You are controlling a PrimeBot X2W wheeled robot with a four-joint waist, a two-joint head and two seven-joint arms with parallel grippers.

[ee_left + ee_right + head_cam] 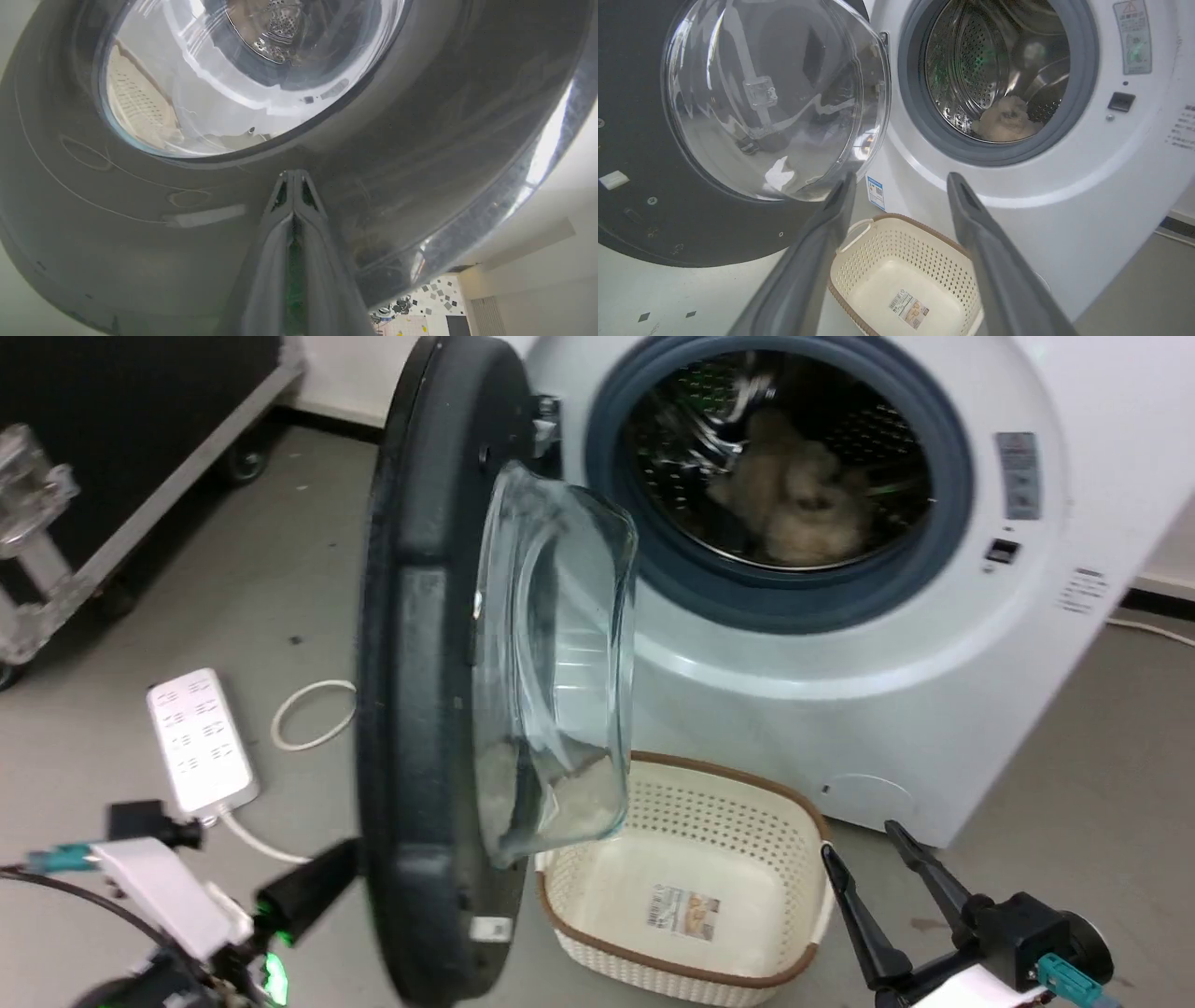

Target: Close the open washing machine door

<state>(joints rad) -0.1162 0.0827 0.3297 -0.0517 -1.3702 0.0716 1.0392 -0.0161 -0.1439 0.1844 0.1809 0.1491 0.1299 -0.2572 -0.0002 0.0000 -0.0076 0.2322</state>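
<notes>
The washing machine door point(420, 644) stands wide open, edge-on in the head view, its glass bowl point(553, 663) bulging toward the white washing machine point(840, 709). My left gripper point(345, 861) is shut, and its joined tips point(293, 174) rest against the door's glossy black outer face point(420, 140), just below the window point(233, 70). My right gripper point(859, 838) hangs open low at the right, apart from the machine. In the right wrist view its fingers point(901, 179) frame the gap between the door point(635, 163) and the port. A beige fluffy item point(1006, 121) lies in the steel drum.
A cream perforated basket point(794, 859) sits on the floor below the port, in the door's swing area. A white power strip point(199, 742) and cable loop point(313, 714) lie left of the door. A black wheeled case point(140, 429) stands at the far left.
</notes>
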